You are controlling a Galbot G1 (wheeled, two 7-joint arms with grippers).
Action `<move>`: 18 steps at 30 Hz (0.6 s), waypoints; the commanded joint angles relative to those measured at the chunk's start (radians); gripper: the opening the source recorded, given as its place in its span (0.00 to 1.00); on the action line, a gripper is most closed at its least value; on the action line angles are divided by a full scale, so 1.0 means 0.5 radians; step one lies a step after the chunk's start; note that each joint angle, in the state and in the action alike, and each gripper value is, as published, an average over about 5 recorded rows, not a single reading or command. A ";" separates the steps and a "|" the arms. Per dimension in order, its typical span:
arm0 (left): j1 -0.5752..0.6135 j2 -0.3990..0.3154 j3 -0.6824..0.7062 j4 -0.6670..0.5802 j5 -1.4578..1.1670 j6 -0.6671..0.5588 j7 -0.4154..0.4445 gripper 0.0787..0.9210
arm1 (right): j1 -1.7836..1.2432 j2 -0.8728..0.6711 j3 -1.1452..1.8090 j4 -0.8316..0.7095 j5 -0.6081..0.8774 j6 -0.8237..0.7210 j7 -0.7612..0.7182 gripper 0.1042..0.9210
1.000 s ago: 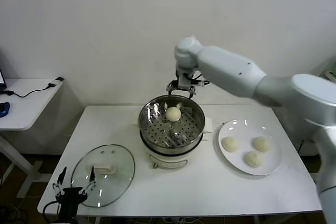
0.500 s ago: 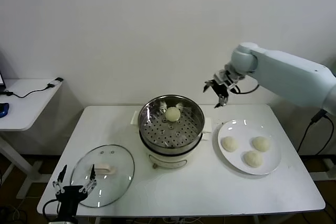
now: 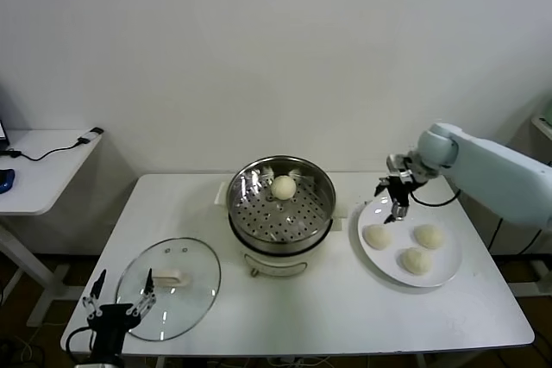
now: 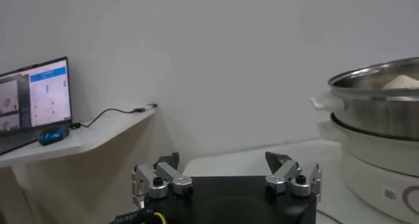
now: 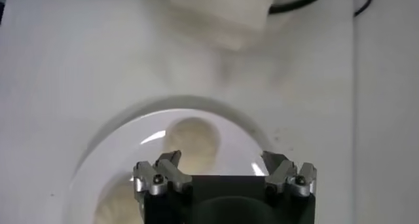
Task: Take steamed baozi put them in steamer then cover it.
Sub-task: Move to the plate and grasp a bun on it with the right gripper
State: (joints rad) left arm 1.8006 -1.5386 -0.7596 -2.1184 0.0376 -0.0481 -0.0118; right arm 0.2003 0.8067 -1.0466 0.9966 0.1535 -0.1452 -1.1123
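Note:
The steamer (image 3: 280, 204) stands mid-table with one baozi (image 3: 284, 186) inside at its far side. Three more baozi lie on the white plate (image 3: 435, 275) at the right: one (image 3: 377, 236), one (image 3: 429, 235) and one (image 3: 417, 260). My right gripper (image 3: 392, 198) is open and empty, just above the plate's far left rim; in the right wrist view a baozi (image 5: 192, 142) lies under my right gripper (image 5: 221, 158). The glass cover (image 3: 169, 276) lies flat at the front left. My left gripper (image 3: 116, 292) is open at the table's front left edge, next to the cover.
A side table (image 3: 39, 165) with cables stands to the left; the left wrist view shows a laptop (image 4: 33, 97) on it. The steamer's rim and white base (image 4: 380, 124) show in the left wrist view.
My right arm has swung from over the steamer to the right and down, to above the plate of baozi. The left arm has barely moved.

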 commanded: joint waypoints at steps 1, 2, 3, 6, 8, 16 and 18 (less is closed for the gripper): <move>0.015 -0.004 -0.004 -0.004 -0.011 0.000 -0.002 0.88 | -0.364 0.049 0.281 -0.177 -0.168 -0.054 -0.043 0.88; 0.019 -0.004 -0.005 -0.001 -0.010 -0.002 -0.002 0.88 | -0.372 0.070 0.294 -0.200 -0.176 -0.050 -0.042 0.88; 0.021 -0.005 -0.006 0.002 -0.010 -0.004 -0.003 0.88 | -0.378 0.090 0.309 -0.223 -0.184 -0.044 -0.042 0.88; 0.026 -0.004 -0.007 0.011 -0.006 -0.009 -0.003 0.88 | -0.392 0.151 0.356 -0.292 -0.203 -0.025 -0.041 0.88; 0.026 -0.004 -0.006 0.017 0.001 -0.012 -0.003 0.88 | -0.397 0.183 0.378 -0.328 -0.210 -0.011 -0.040 0.88; 0.020 -0.004 -0.006 0.049 0.017 -0.022 -0.004 0.88 | -0.393 0.275 0.439 -0.442 -0.225 0.031 -0.042 0.88; 0.020 -0.004 -0.006 0.055 0.017 -0.024 -0.004 0.88 | -0.385 0.285 0.436 -0.457 -0.222 0.039 -0.046 0.88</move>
State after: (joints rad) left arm 1.8106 -1.5407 -0.7625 -2.0958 0.0453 -0.0586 -0.0133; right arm 0.0419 0.9100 -0.8752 0.8285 0.0615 -0.1309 -1.1308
